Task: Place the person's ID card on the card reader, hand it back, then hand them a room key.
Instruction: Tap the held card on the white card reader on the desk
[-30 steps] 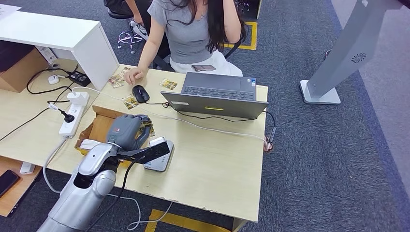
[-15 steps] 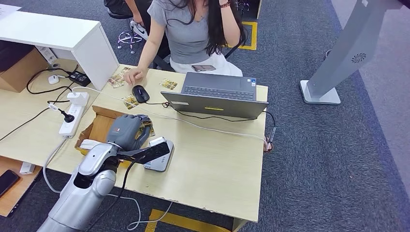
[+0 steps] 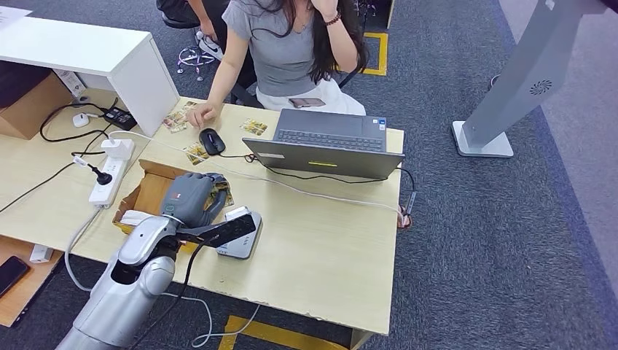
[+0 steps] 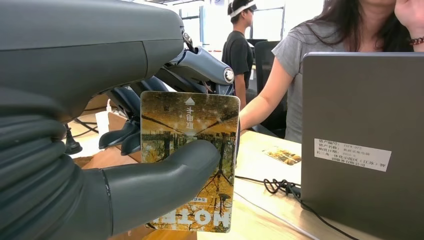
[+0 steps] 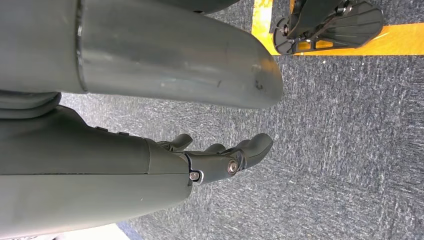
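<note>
The head view looked down from high over the desk (image 3: pixel 321 240) toward the laptop (image 3: pixel 324 142). The left wrist view sat low and close behind the left hand (image 4: pixel 100 150), sharing that laptop. The right wrist view faced carpet (image 5: pixel 350 150).

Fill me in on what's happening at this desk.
The robot's left hand holds a hotel card upright, pinched between its thumb and fingers, above the desk near the card reader. A person sits across the desk behind a laptop, one hand beside the mouse. The right hand hangs over the carpet, holding nothing.
</note>
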